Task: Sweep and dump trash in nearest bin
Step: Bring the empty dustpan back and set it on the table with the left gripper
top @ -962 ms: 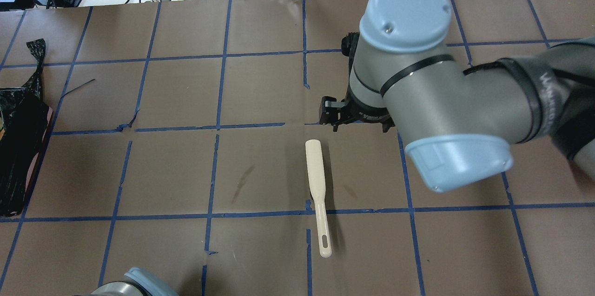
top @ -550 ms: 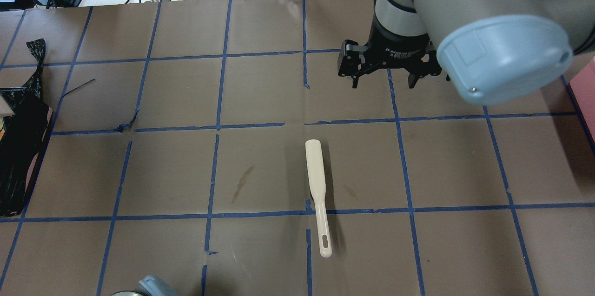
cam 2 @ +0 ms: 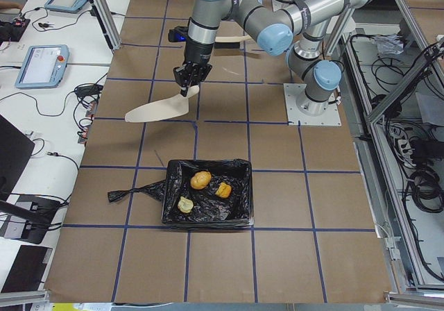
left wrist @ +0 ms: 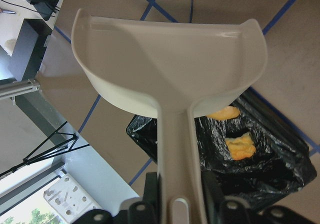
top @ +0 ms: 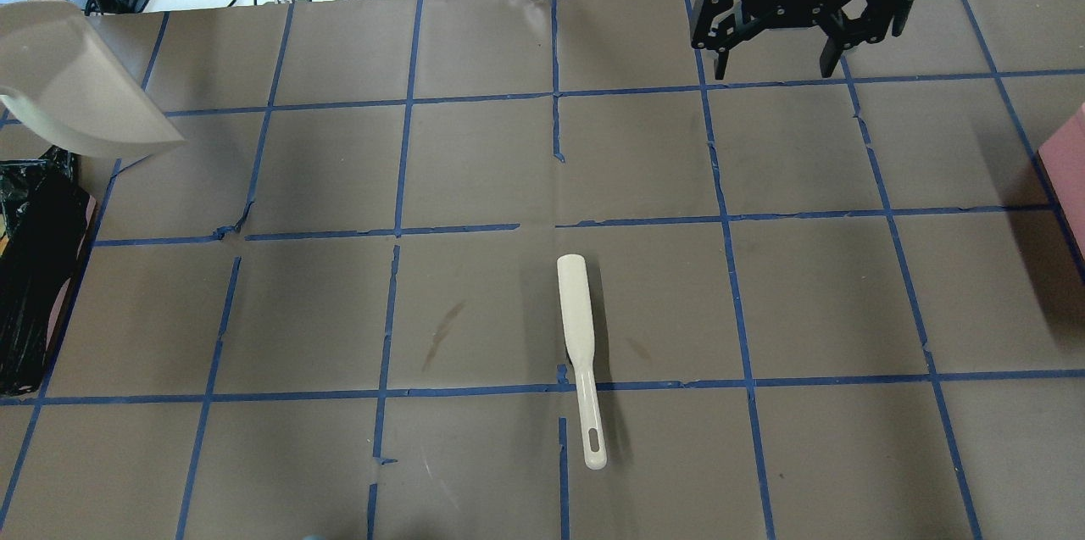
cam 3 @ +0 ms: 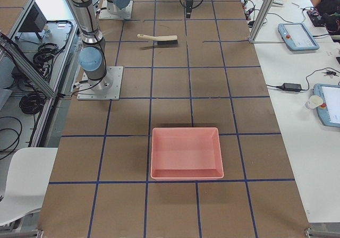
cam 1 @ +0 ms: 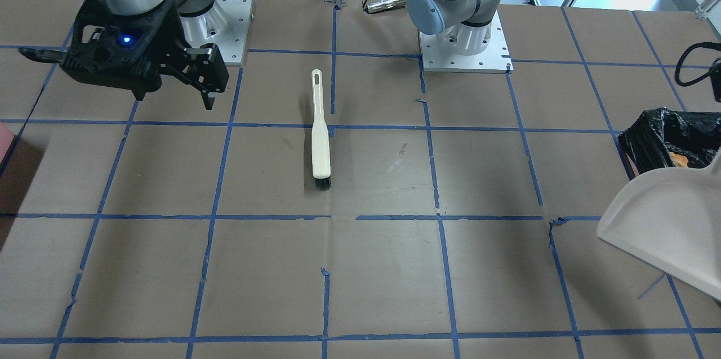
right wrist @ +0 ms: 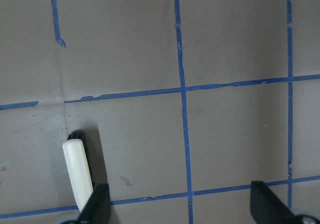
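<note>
My left gripper (left wrist: 180,196) is shut on the handle of a white dustpan (left wrist: 170,64), which it holds empty and tilted in the air next to the bin (cam 2: 208,200), a black-bag-lined container. The trash lies inside the bin: a brown-orange lump (cam 2: 201,180), an orange chunk (cam 2: 223,189) and a pale yellow chunk (cam 2: 185,204). The dustpan also shows in the overhead view (top: 76,91). My right gripper (top: 773,65) is open and empty, high over the far right of the table.
A cream hand brush (top: 576,336) lies alone on the brown paper near the table's middle, bristles pointing away from the robot. A pink tray (cam 3: 186,153) sits at the table's right end. Cables lie beyond the far edge.
My right arm has swung away from the brush toward the far right edge, gripper still open. The dustpan has come into the overhead view at the top left, by the bin.
</note>
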Motion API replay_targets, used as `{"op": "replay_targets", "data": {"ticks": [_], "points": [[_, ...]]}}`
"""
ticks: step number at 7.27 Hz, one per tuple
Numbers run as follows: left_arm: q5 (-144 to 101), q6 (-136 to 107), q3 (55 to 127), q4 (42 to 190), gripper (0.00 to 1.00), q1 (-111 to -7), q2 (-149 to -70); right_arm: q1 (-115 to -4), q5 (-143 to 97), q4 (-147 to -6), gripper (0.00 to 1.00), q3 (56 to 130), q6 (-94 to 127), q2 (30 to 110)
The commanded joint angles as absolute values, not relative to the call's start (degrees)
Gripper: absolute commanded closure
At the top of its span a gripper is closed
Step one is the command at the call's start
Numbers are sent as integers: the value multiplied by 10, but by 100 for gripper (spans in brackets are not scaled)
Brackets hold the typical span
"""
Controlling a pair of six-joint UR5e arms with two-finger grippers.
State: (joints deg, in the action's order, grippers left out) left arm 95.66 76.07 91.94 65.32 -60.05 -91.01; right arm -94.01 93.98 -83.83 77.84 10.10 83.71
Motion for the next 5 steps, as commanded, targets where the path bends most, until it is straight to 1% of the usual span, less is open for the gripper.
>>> {"op": "replay_targets", "data": {"ticks": [1, 4, 5], "points": [[900, 614, 928, 646, 99, -664, -943, -902, 933, -814, 0, 778, 89, 845], [892, 445, 944, 630, 99, -757, -989, -899, 930, -824, 2, 783, 88, 834], [894, 401, 956, 591, 99, -794, -998, -899, 931, -827, 0, 781, 85, 836]]}}
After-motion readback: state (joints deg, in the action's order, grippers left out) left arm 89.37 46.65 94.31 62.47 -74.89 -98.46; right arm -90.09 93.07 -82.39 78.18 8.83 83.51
